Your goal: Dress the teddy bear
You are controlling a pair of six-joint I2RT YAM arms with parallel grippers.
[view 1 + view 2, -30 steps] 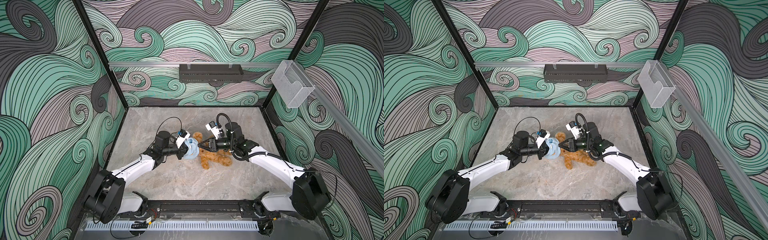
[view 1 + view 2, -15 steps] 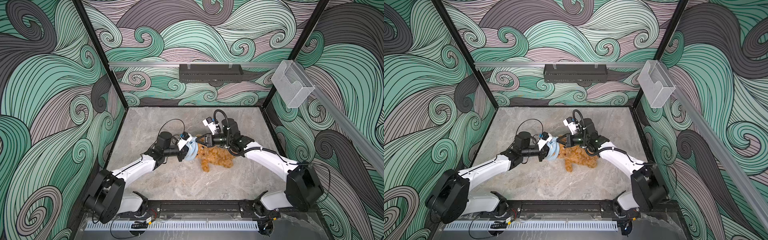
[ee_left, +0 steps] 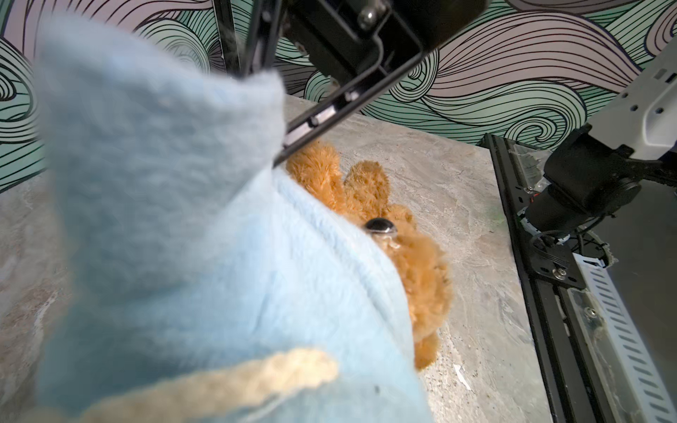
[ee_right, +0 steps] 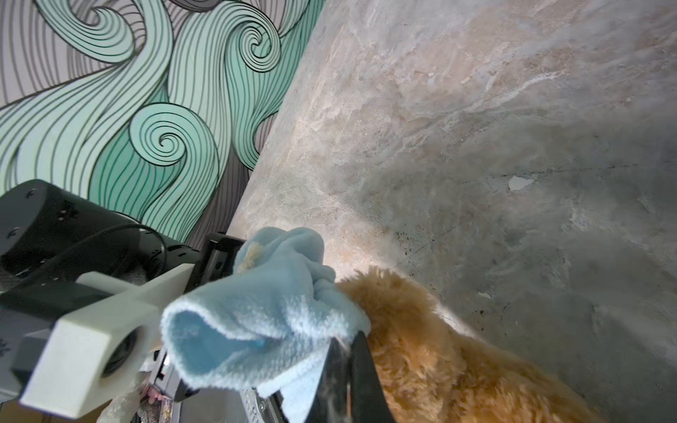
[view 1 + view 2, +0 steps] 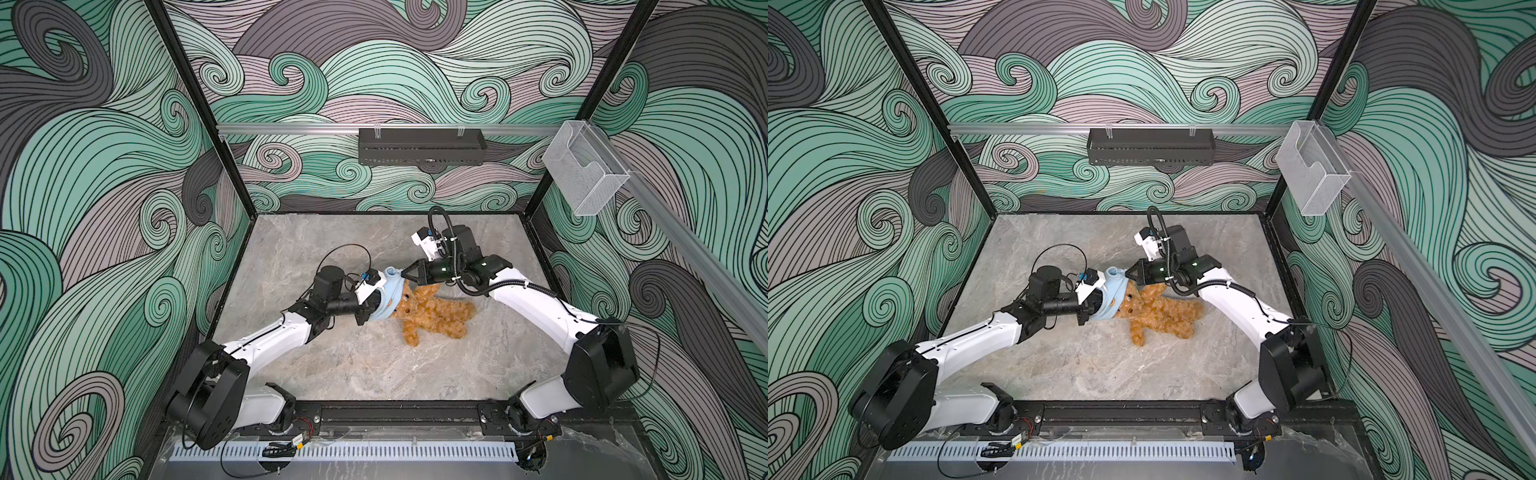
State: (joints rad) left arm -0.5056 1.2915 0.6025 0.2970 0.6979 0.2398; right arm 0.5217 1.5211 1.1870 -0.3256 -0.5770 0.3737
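Note:
The golden-brown teddy bear (image 5: 436, 318) (image 5: 1163, 316) lies on the marble table in both top views, head toward the left. A light blue shirt (image 5: 389, 296) (image 5: 1113, 297) covers the top of its head down to the eyes. My left gripper (image 5: 371, 311) (image 5: 1089, 312) is buried in the shirt (image 3: 183, 238) from the left, its jaws hidden by the cloth. My right gripper (image 4: 346, 351) (image 5: 405, 275) is shut on the shirt's (image 4: 263, 322) rim, right beside the bear's fur (image 4: 432, 359). One bear eye (image 3: 381, 226) peeks from under the rim.
Patterned walls close the table on three sides. A black tray (image 5: 422, 145) hangs on the back rail and a clear plastic holder (image 5: 582, 174) on the right rail. A black base rail (image 5: 399, 411) runs along the front edge.
My right gripper has moved back from the bear's head to the shirt's upper rim and shut there. The left gripper kept its grip and barely moved.

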